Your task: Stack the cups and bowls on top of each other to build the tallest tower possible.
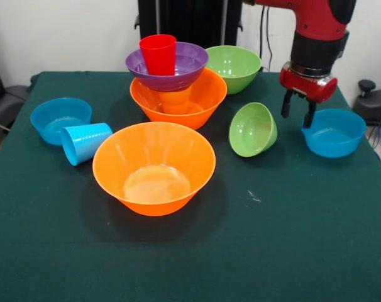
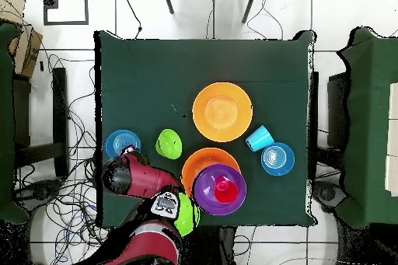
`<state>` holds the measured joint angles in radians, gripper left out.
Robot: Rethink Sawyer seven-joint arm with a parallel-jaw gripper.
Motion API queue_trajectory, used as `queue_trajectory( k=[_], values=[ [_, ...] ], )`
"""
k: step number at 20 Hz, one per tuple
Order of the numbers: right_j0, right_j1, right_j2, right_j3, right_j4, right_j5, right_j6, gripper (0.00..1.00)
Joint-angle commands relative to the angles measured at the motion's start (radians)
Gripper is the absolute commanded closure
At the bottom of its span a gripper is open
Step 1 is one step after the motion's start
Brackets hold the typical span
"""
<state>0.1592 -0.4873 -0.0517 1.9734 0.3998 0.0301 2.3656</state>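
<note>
The tower stood three-quarters built: large orange bowl, orange cup, purple bowl, red cup upright on top; a second orange bowl sat in front; the light blue cup lay tipped beside a blue bowl; the small green bowl leaned on edge.
</note>
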Motion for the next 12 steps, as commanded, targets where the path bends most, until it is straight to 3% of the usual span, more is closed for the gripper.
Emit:
queue_trajectory(
  k=[1, 12],
  values=[
    [-0.021, 0.084, 0.111, -0.055, -0.064, -0.068, 0.080, 0.00],
    [0.010, 0.050, 0.094, -0.053, -0.035, -0.022, 0.107, 0.00]
  ],
)
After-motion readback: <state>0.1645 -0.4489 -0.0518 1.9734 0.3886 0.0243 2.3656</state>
